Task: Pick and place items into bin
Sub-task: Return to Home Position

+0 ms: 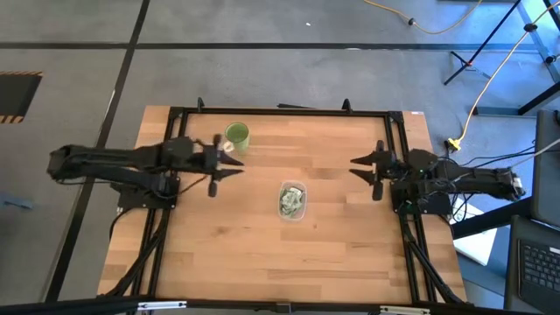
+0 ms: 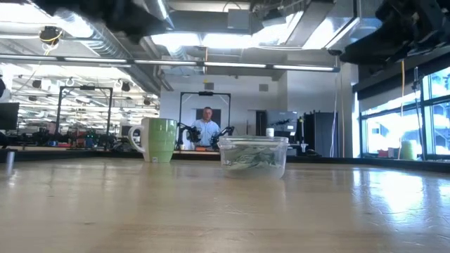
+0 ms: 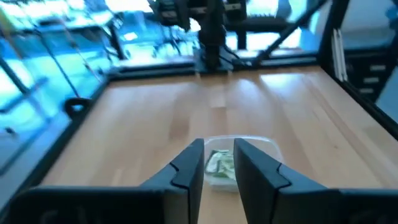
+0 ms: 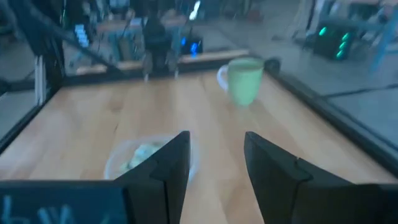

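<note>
Wood-topped table (image 1: 262, 254) carries the clear bin (image 1: 292, 185) near its middle, with green and whitish packets (image 1: 290, 202) heaped inside. The left gripper (image 3: 219, 146) hangs above the wood with the bin ahead of its fingers, which stand slightly apart. A green mug (image 1: 237, 135) sits just beside it. The right gripper (image 4: 216, 138) faces it from beyond the bin, fingers parted.
</note>
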Controlling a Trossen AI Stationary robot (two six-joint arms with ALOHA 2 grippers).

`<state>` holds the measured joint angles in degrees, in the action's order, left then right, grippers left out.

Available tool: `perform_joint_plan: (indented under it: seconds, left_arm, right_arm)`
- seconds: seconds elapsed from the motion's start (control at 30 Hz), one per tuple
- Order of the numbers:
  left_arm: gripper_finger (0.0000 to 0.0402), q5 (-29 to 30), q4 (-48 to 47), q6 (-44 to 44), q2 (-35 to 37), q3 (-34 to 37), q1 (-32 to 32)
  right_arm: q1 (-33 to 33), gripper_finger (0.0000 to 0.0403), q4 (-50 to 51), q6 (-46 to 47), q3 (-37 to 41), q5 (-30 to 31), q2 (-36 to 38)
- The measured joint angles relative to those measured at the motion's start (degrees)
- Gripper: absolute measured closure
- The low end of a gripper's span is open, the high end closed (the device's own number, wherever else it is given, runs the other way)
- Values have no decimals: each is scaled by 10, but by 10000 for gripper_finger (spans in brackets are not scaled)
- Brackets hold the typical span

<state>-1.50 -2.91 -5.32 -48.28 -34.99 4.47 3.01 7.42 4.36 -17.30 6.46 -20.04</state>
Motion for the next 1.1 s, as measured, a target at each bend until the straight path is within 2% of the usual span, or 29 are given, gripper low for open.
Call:
perform_joint_plan:
  seconds: [0.1, 0.27, 0.6, 0.8, 1.1]
  left_arm:
    - [320, 5, 31, 2, 88, 65, 13]
    - [320, 21, 31, 27, 219, 147, 39]
    - [320, 48, 33, 51, 413, 265, 71]
    - [320, 48, 27, 56, 481, 306, 79]
    - [320, 51, 36, 63, 483, 331, 92]
  right_arm:
    - [19, 247, -1, -2, 16, 0, 50]
    - [45, 247, 0, -1, 43, 0, 120]
    - [67, 247, -4, 17, 95, 0, 200]
    - [66, 247, -8, 24, 106, 0, 200]
    - [66, 247, -17, 29, 121, 0, 199]
